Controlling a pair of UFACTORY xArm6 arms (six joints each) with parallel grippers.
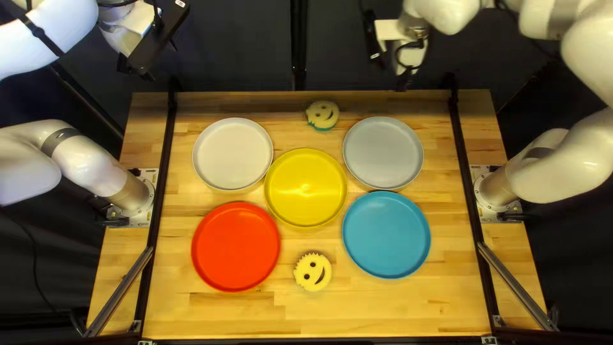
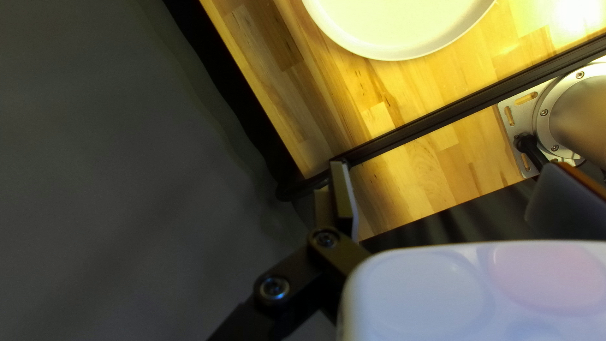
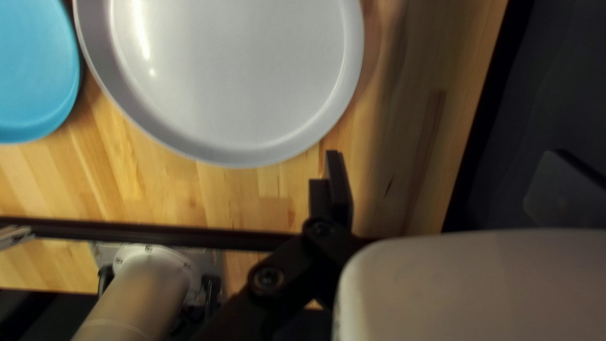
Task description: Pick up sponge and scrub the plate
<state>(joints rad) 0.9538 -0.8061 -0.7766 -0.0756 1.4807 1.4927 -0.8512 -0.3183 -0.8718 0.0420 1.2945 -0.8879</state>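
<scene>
The near sponge (image 1: 313, 271) sits between red plate (image 1: 236, 246) and blue plate (image 1: 386, 234); a slanted reach could clip a rim. Past the yellow plate (image 1: 306, 188), a nudge could push the far sponge (image 1: 322, 114) off the table (image 1: 383, 310). Left gripper (image 2: 447, 165) and right gripper (image 3: 444, 154) hang wide open.

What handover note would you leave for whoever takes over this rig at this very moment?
Left claw: open, holding nothing.
Right claw: open, holding nothing.
Sponges: near smiley sponge between the red plate and blue plate; far smiley sponge between the white plate and gray plate. The yellow plate is in the middle.
Done: no sponge is in a claw; whether any plate has been scrubbed, I can't tell.
Left: pick up a sponge and scrub the plate. The task doesn't say which of either, so check first.
</scene>
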